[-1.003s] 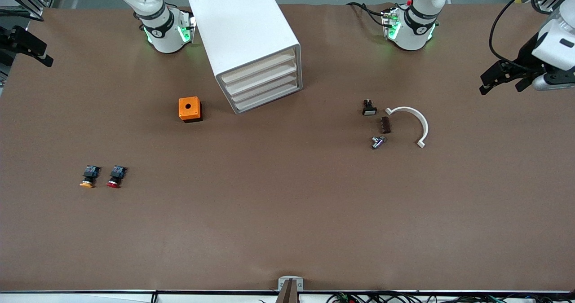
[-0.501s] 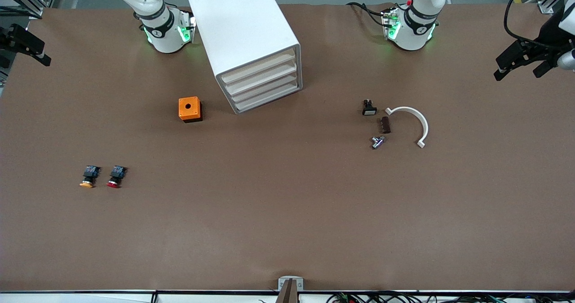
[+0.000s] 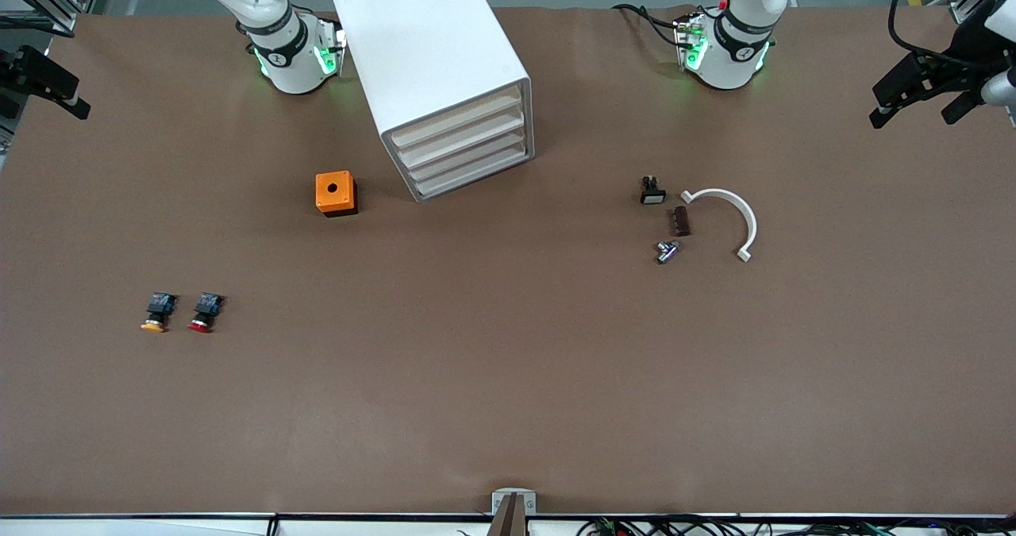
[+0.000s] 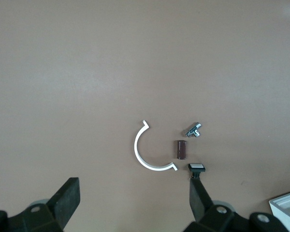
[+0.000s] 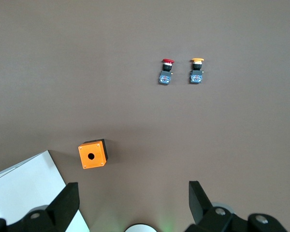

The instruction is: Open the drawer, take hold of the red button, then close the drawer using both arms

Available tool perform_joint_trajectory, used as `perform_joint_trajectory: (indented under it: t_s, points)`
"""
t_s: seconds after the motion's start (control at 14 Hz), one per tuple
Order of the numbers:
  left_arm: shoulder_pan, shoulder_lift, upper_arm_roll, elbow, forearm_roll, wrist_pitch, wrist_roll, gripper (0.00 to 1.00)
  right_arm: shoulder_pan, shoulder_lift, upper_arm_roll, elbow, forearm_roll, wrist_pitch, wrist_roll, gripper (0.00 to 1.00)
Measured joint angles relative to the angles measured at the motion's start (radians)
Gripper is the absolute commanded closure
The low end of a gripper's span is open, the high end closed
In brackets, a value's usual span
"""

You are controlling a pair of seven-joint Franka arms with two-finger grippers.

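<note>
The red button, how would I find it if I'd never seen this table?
Start at the white cabinet, then go past the orange box toward the front camera, at the right arm's end. Two small buttons sit side by side; the red button has a red cap, the yellow-capped button doesn't.

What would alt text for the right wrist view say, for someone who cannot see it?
The right end effector, fingers open, hangs above a brown table holding an orange box with a round hole, a red-capped push button beside a yellow-capped push button, and the corner of a white cabinet.
</note>
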Motion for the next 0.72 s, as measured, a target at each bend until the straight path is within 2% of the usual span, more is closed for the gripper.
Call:
perform_joint_trajectory:
  t_s: [0.72]
  points:
    - [0.000, 0.004, 0.000, 0.009, 0.000, -0.037, 0.002, 0.00, 0.000, 0.000, 0.006, 0.000, 0.000, -0.009, -0.002, 0.00]
